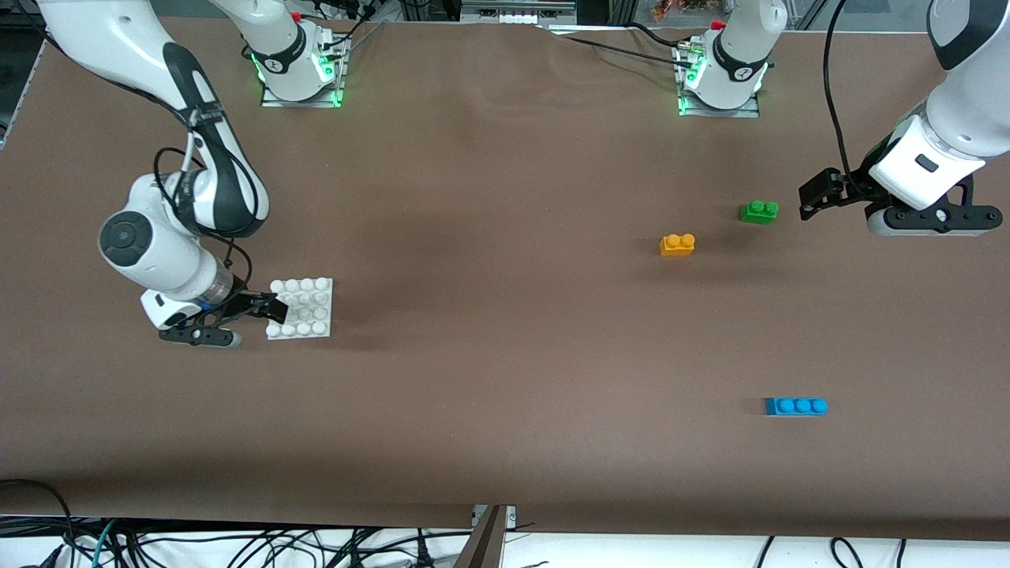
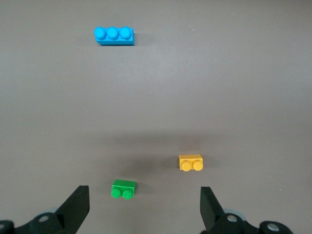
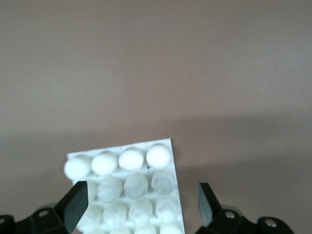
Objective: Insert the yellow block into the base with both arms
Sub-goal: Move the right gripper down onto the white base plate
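Note:
The yellow block lies on the brown table toward the left arm's end, studs up, untouched. It also shows in the left wrist view. My left gripper is open and empty, beside the green brick; in its wrist view the green brick lies ahead between the jaws. The white base lies flat toward the right arm's end. My right gripper is open at the base's edge; in its wrist view the base lies between the spread fingers.
A blue three-stud brick lies nearer the front camera than the yellow block, also in the left wrist view. Both arm bases stand along the table's edge farthest from the camera. Cables hang at the front edge.

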You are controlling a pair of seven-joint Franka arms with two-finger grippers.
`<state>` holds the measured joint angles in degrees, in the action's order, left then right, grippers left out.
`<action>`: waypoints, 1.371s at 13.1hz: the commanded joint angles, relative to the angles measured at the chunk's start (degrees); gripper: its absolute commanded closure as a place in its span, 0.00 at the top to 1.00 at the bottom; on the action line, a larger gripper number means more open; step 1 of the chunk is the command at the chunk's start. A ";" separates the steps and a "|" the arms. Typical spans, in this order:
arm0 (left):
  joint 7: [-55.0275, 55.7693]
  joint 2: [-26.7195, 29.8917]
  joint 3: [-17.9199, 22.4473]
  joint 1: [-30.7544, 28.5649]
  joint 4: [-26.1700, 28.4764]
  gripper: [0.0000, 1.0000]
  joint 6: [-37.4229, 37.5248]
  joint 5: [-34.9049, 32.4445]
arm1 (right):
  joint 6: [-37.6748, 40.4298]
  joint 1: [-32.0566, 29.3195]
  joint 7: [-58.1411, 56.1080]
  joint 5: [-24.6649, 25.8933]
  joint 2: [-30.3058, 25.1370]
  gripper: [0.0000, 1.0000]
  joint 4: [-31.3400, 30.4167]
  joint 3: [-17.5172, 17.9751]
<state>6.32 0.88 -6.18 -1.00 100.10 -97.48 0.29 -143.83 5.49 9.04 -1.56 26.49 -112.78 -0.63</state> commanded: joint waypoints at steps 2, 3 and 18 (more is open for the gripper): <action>0.19 -0.70 -0.24 -0.23 -1.76 1.00 1.42 0.76 | -6.55 -0.13 0.63 -0.81 -0.56 1.00 -5.61 0.36; 0.19 -0.70 -0.24 -0.23 -1.76 1.00 1.42 0.76 | -6.55 -0.13 0.63 -0.81 -0.47 1.00 -5.70 0.28; 0.19 -0.70 -0.15 -0.41 -1.76 1.00 1.42 1.46 | -8.75 -0.48 -0.07 -1.60 2.08 1.00 -6.49 0.28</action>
<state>6.32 0.88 -6.18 -1.00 100.10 -97.48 0.50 -151.54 5.42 9.19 -2.25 28.97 -118.50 -0.63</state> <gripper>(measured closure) 0.000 0.000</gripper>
